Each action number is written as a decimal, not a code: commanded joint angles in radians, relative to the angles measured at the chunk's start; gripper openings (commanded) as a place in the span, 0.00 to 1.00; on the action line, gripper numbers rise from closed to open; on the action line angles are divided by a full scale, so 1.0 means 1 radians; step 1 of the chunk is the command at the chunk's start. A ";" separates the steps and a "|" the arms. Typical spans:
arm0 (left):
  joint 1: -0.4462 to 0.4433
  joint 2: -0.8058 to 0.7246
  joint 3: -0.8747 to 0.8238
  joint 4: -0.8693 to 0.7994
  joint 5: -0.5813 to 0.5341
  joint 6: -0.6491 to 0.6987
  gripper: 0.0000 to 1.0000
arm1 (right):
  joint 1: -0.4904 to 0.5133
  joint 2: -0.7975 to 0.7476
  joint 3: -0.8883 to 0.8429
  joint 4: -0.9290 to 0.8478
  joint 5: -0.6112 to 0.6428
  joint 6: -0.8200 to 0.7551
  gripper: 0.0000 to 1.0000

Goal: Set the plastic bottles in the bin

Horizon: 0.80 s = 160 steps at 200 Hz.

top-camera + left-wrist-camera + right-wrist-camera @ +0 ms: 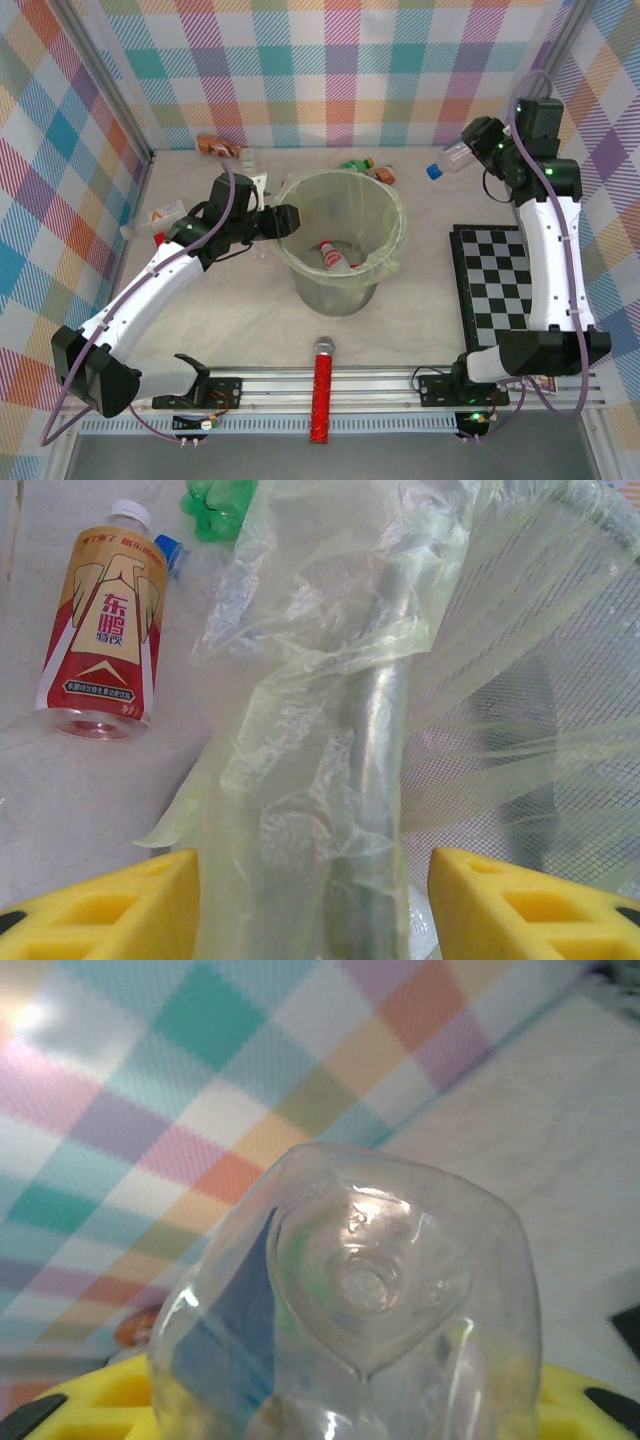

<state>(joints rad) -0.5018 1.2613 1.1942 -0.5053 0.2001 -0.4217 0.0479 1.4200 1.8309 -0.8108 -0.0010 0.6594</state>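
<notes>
Currently: left gripper (pixel 283 220) at the bin (pixel 340 290), right gripper (pixel 470 152) gripping a clear bottle (pixel 450 158)

By the left wall I see a pale bottle (pixel 150 218) lying on the table (pixel 420 330), and a brown bottle (pixel 215 146) lies further back against the far wall. My left gripper sits at the bin's left rim. On its wrist camera the fingers (pixel 110 905) are spread wide, with the rim and the bag liner standing between them; I cannot tell whether they touch it. To the left of the rim in that view, a gold-label bottle (pixel 100 630) lies on the table.

The bin stands mid-table with a red-label bottle (pixel 335 257) at its bottom. A green bottle (pixel 355 164) lies just behind it, and a red stick (pixel 322 390) lies in front at the near edge.

Far right, my right gripper is raised above the table, pinching the clear bottle with its blue cap pointing left. On the wrist camera the bottle's base faces the lens. A checkerboard (pixel 505 275) lies beside that arm.
</notes>
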 commanded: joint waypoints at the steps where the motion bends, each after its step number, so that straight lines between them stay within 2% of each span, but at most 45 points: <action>1: -0.007 0.024 -0.010 -0.078 -0.015 0.040 0.60 | 0.133 0.013 0.104 -0.086 -0.002 -0.121 0.48; 44: -0.007 0.021 -0.008 -0.073 -0.011 0.034 0.59 | 0.416 0.112 0.217 -0.139 0.025 -0.270 0.46; 79: -0.007 0.020 -0.009 -0.074 -0.018 0.032 0.59 | 0.584 0.235 0.250 -0.200 0.090 -0.388 0.46; 138: -0.007 0.018 -0.008 -0.073 -0.023 0.031 0.59 | 0.677 0.398 0.244 -0.316 0.009 -0.361 0.46; 160: -0.007 0.016 -0.010 -0.073 -0.028 0.032 0.59 | 0.682 0.416 0.165 -0.302 -0.048 -0.295 0.48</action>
<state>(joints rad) -0.5018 1.2613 1.1942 -0.5045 0.1997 -0.4221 0.7227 1.8297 2.0483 -1.0756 0.0235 0.3115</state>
